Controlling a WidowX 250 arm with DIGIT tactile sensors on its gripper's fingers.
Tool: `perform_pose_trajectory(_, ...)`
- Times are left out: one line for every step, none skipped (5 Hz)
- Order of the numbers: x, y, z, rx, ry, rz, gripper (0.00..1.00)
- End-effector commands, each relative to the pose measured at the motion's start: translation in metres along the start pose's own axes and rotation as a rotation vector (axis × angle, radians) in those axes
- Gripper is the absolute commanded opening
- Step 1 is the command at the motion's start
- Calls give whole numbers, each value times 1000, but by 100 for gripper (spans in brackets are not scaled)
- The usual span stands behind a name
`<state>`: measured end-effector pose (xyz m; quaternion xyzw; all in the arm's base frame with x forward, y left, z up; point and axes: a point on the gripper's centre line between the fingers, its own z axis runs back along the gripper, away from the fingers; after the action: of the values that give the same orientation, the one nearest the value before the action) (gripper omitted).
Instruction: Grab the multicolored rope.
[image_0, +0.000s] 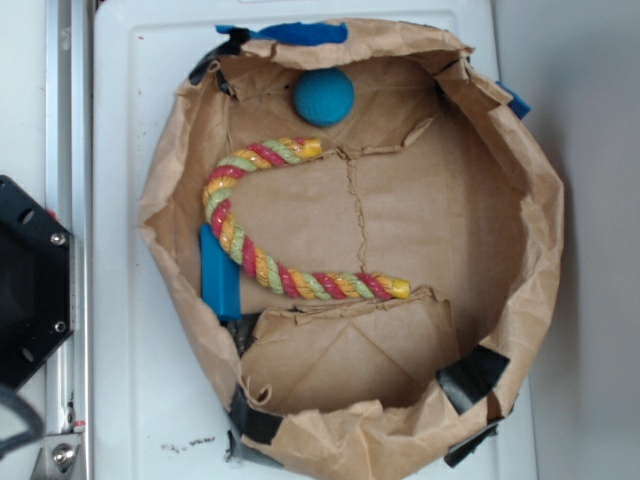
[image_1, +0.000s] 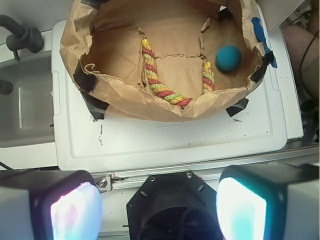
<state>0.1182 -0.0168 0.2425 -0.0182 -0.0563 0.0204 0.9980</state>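
The multicolored rope (image_0: 232, 235) lies in a curve on the floor of a cut-down brown paper bag (image_0: 545, 210), its yellow tips pointing right. In the wrist view the rope (image_1: 151, 75) shows as a U, its bend partly hidden behind the bag's near wall (image_1: 125, 95). My gripper (image_1: 160, 210) is open and empty, its two fingers (image_1: 65, 210) spread wide at the bottom of the wrist view. It is held well back from the bag, above the black robot base (image_1: 175, 200). The gripper does not show in the exterior view.
A teal ball (image_0: 323, 96) sits at the bag's far end and also shows in the wrist view (image_1: 228, 57). A flat blue block (image_0: 218, 275) lies beside the rope's bend. The bag stands on a white lid (image_0: 130, 350). The robot base (image_0: 25, 290) is at the left.
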Motion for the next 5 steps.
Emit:
perform_pose_trajectory(0,0,0,0,0,0,100)
perform_pose_trajectory(50,17,-7,-31,-10,78,100)
perform_pose_trajectory(88,31,-23,-14,0,156,100)
perform_pose_trajectory(109,40,-45,12,-21,243,100)
perform_pose_trajectory(109,40,-45,12,-21,243,100)
